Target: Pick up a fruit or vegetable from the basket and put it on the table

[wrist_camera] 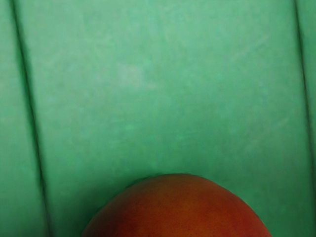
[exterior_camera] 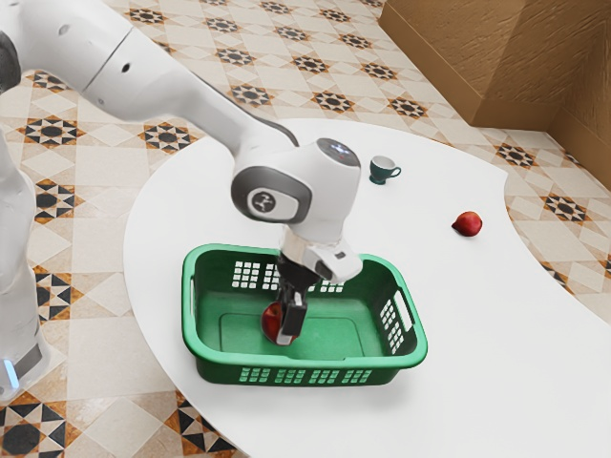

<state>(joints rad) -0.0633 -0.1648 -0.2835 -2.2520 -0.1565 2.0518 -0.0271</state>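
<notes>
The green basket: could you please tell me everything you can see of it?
The green basket, plastic by its look, is open-topped and rectangular, with rounded corners, a thick rim, grids of small openings in its walls and a handle slot at each end. It stands upright on the white table, with a red fruit and the gripper inside it.

White table with a smooth top and curved edge. Beyond its far edge and along its rounded side: cream tiled floor with black, orange and grey star motifs. Past the table's far corner: brown, rough-textured boxy structure, lighter at its border.
</notes>
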